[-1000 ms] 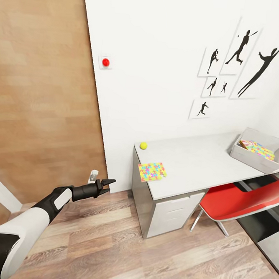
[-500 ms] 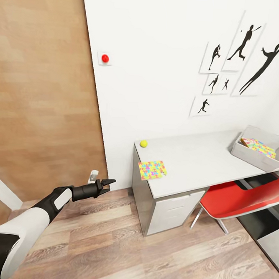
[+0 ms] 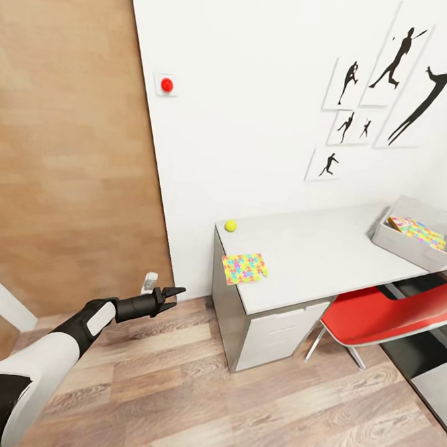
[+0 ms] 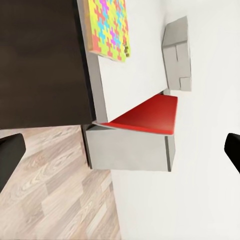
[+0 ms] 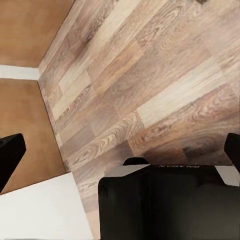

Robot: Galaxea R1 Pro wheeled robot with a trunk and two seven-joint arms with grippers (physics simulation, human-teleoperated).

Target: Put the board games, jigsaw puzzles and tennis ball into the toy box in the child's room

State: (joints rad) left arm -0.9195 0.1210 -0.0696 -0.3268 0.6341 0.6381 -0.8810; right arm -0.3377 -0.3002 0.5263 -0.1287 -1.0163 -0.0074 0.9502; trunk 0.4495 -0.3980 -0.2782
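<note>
On the pale grey table a yellow tennis ball sits near the wall at the left end. A jigsaw puzzle lies at the table's front left corner. The grey toy box stands at the right end, holding a flat puzzle-patterned piece; I cannot tell what lies under it. My left gripper hangs open and empty over the floor, left of the table. My right gripper is open above the floor. The bed is out of view.
A red chair is tucked under the table's right part, beside white drawers. A wooden door stands at the left. A white wall carries black silhouette pictures and a red button. Wood floor lies ahead.
The whole picture has shifted a little, so the camera has moved: the table and wall pictures sit slightly higher and the toy box further right. My left arm keeps its pose.
</note>
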